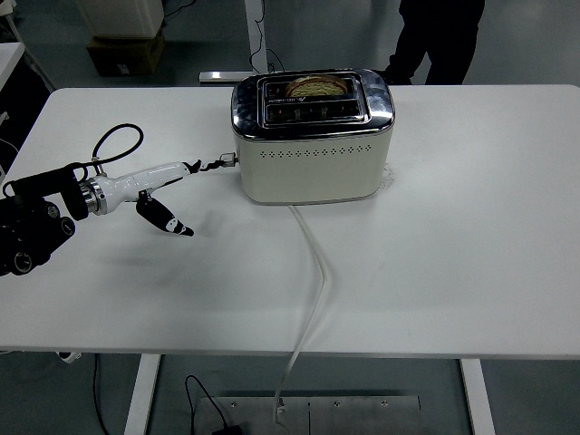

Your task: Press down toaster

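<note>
While the white table (471, 227) is carrying everything, the cream toaster (313, 149) is sitting just right of the left hand (168, 186), holding a bread slice (314, 87) sunk low in its slot; the hand's fingers are spreading apart, gripping nothing, one fingertip touching the toaster's lever (229, 158).

The left arm (41, 222) enters from the picture's 9 o'clock edge, low over the table, its black forearm ending in a silver wrist ring. From there the left hand (159, 186) stretches toward 3 o'clock, its white shell long and nearly flat. The fingers (210, 164) are extended, black-tipped, pointing to 3 o'clock and slightly up. The thumb (166, 218) hangs apart from them, angled down toward 5 o'clock, so the hand is spread and grasps nothing. A black cable loops above the wrist at about 12 o'clock.
</note>
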Controlling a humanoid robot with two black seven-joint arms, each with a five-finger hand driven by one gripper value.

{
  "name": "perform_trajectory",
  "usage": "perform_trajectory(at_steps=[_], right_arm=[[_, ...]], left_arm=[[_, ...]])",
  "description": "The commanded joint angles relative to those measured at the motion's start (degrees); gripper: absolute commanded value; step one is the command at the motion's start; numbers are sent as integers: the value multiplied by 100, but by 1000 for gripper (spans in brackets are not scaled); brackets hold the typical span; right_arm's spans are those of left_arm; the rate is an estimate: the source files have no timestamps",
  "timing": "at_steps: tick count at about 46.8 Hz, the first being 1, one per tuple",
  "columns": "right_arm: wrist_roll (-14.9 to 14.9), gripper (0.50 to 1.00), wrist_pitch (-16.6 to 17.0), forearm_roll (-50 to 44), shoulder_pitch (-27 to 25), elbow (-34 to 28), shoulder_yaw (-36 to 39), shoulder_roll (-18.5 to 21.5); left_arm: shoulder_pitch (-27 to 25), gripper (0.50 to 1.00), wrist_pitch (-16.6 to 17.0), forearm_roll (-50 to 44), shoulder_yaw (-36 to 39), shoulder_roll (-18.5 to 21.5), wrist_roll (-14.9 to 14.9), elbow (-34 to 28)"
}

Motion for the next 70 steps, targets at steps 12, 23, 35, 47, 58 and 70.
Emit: perform_trajectory(at_steps=[12,23,35,47,58,70], right_arm=[[0,998,0,4,0,-5,0,0],[0,998,0,4,0,4,0,0],[0,998,0,4,0,-5,0,0],[0,998,0,4,0,4,0,0],[0,998,0,4,0,4,0,0],[0,998,0,4,0,-5,0,0]], left_arm=[[63,1000,-1,-141,9,-9,-3,135],[-7,1000,-36,-1160,9,61,-3,135],[-183,1000,-63,-2232,-26,422,-3,126],[-359,1000,-36,-3638,-167,650,-3,126],[-403,1000,-1,-5123,-220,598,-3,126],[-394,1000,8,-6573,-211,580,-3,144]])
